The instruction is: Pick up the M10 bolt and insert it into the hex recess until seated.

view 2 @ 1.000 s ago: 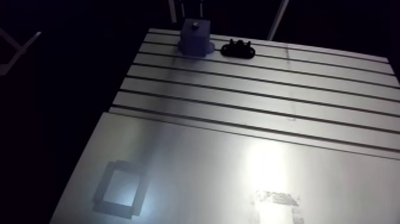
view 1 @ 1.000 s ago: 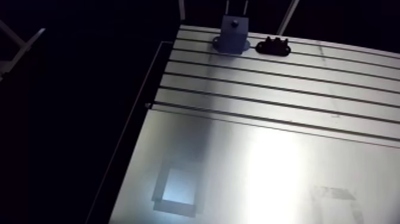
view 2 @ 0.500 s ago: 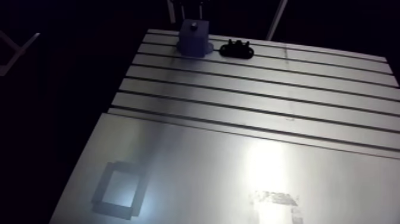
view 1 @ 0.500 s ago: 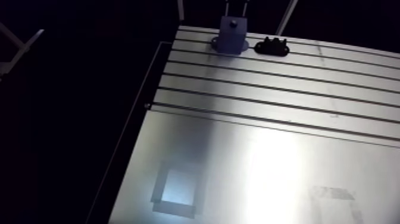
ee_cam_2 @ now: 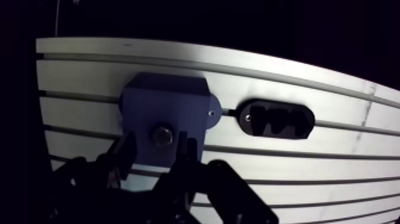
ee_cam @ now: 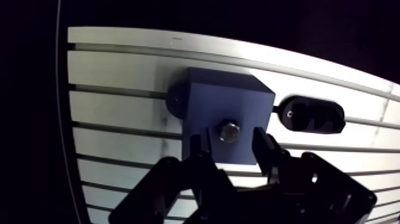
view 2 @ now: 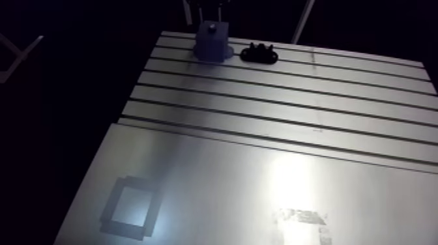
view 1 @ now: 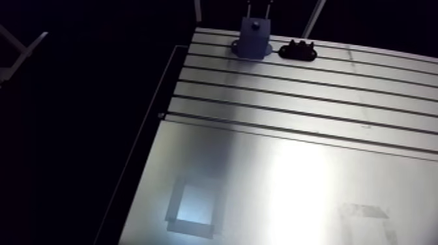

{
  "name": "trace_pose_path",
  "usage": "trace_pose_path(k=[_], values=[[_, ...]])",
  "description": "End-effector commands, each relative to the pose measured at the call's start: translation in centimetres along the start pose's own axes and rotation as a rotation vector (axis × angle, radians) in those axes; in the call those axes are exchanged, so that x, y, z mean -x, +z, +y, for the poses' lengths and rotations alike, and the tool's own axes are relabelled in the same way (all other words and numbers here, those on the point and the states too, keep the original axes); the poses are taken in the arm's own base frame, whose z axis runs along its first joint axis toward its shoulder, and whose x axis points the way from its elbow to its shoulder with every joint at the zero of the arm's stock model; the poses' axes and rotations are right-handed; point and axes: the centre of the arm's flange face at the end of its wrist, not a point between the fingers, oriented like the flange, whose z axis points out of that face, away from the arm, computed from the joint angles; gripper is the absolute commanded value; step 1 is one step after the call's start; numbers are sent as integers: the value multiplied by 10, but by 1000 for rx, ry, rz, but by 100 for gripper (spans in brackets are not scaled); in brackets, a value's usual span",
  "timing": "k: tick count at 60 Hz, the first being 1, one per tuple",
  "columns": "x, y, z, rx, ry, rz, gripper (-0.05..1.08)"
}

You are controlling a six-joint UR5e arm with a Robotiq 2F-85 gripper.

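m10 bolt (ee_cam: 229, 131) is sitting in the blue block (ee_cam: 229, 98); my gripper (ee_cam: 230, 140) is standing open either side of it, so i'm judging a straight, centred descent safest.

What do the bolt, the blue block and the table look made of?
Bolt: metal, probably steel; grey, glinting hex head. Blue block: likely matte plastic, maybe printed; dull, no glare. Table: bare aluminium; bright sheen, slotted.

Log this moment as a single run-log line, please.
bolt: in blue block | gripper: open, straddling bolt | black holder: beside block
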Motion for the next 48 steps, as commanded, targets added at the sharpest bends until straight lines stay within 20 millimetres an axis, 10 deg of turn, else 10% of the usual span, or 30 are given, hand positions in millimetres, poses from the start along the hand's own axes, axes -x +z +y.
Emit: trace_pose_path(k=[1,48], values=[[0,1,1,2,10,-1,51],[0,7,2,-1,10,-10,58]])
